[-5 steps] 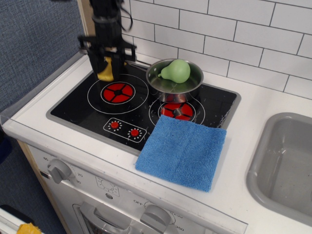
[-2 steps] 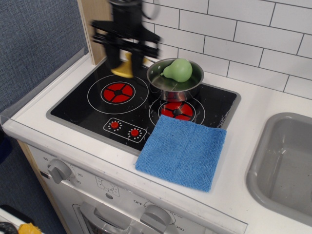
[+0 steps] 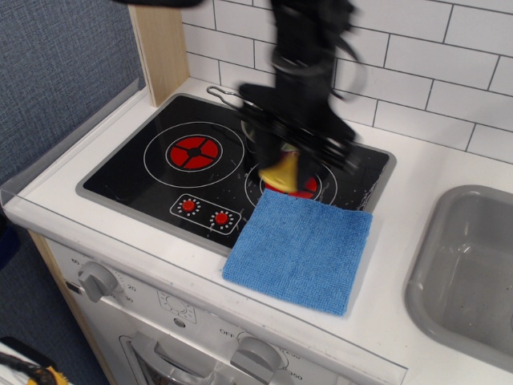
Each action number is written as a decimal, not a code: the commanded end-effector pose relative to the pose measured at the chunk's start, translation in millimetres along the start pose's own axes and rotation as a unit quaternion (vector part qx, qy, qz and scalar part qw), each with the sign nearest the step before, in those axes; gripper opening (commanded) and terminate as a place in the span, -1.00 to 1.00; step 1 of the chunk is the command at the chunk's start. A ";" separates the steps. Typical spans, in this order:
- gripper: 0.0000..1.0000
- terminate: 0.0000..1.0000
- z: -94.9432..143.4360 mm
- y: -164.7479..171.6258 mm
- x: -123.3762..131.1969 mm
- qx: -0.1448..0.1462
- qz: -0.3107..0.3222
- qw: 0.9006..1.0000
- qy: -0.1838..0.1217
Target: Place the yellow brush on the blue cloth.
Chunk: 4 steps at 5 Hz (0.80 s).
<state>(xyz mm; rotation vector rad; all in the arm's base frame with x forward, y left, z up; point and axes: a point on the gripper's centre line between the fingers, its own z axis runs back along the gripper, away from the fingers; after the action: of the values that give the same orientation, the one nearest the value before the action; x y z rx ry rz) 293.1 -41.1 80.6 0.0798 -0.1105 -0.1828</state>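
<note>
My black gripper [image 3: 290,160] hangs above the right burner, just behind the back edge of the blue cloth [image 3: 300,249]. It is shut on the yellow brush [image 3: 282,170], whose yellow end sticks out below the fingers, a little above the stove. The cloth lies flat on the white counter, overlapping the stove's front right corner. The arm is motion-blurred and hides the brush's bristles.
The black stove top [image 3: 160,180] has a red left burner [image 3: 193,151] and two small red knobs [image 3: 205,212]. The arm hides the pot behind it. A grey sink [image 3: 469,273] lies at the right. A wooden panel [image 3: 160,44] and tiled wall stand behind.
The gripper has carried the brush from the stove's back left corner to the right and forward, over the pot, to just behind the cloth. The pot and pear are now hidden by the arm.
</note>
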 end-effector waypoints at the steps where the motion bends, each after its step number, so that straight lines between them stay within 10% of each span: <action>1: -1.00 -1.00 12.8 -10.4 -22.2 0.003 0.000 1.000 -0.021; 2: -1.00 -1.00 10.6 -13.9 -23.0 0.004 0.000 1.000 -0.018; 3: 1.00 -1.00 8.8 -13.3 -23.3 0.000 0.005 1.000 -0.009; 4: 1.00 -1.00 7.7 -12.5 -23.6 -0.003 0.010 1.000 -0.004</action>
<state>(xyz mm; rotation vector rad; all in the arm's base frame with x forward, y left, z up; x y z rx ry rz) 274.7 -56.2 72.1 0.0792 -0.0770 -0.1688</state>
